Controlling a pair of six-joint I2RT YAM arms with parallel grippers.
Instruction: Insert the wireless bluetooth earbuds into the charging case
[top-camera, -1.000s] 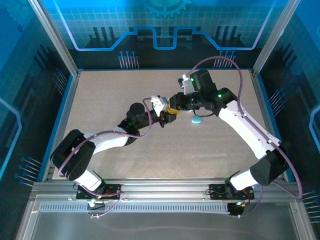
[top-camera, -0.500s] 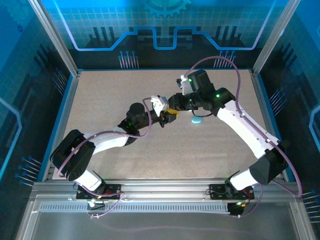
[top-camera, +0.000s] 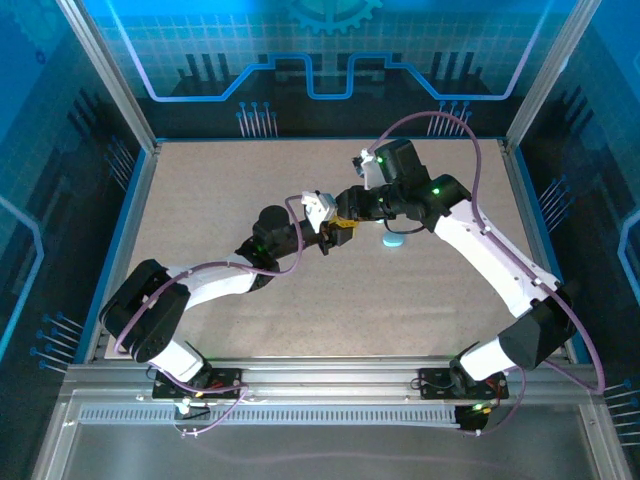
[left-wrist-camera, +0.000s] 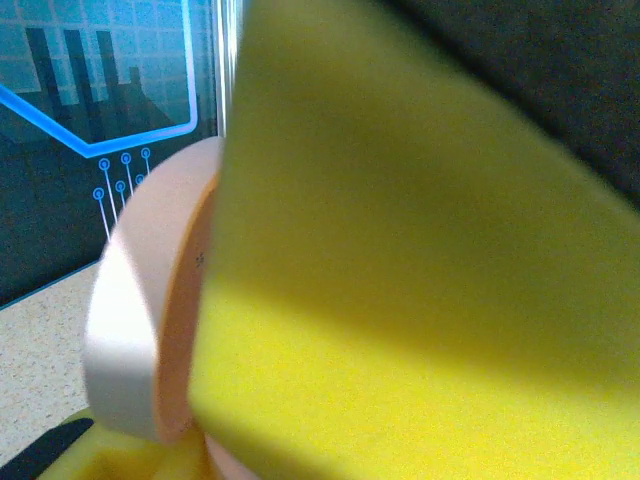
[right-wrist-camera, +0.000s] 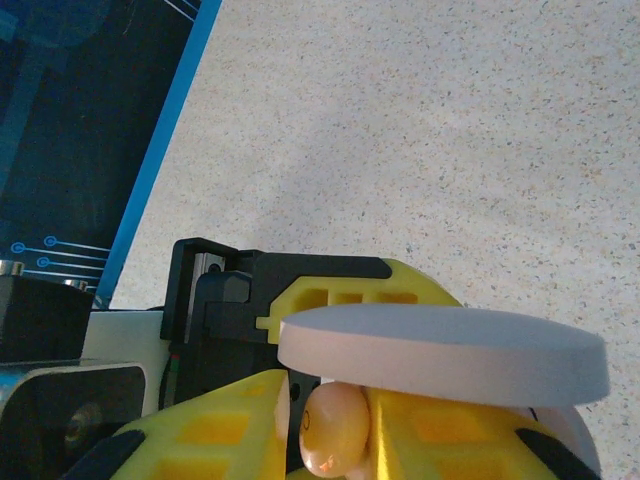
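Top view: both arms meet mid-desk (top-camera: 220, 190), left end effector (top-camera: 327, 238) and right end effector (top-camera: 350, 213) nearly touching; a teal case (top-camera: 393, 240) lies on the desk just beside the right one, untouched. Left wrist: one yellow finger (left-wrist-camera: 420, 300) pressed flat against the pale pink charging case (left-wrist-camera: 140, 330), seen edge-on. The opposing finger is hidden, but the case is off the desk, so I judge the left end effector is clamped on it. Right wrist: right end effector (right-wrist-camera: 340, 440) is part open around a pink earbud (right-wrist-camera: 333, 428), which is not pinched but lies between its two yellow fingers, sitting right under the case's flat disc (right-wrist-camera: 440, 355), with the left end effector's black-and-yellow body behind. Progress: grasp and approach done for this bud, and it's at the case but not seated as far as I can see. Left to do: push it into its socket. Can't tell whether any other bud is already in, or how many remain.
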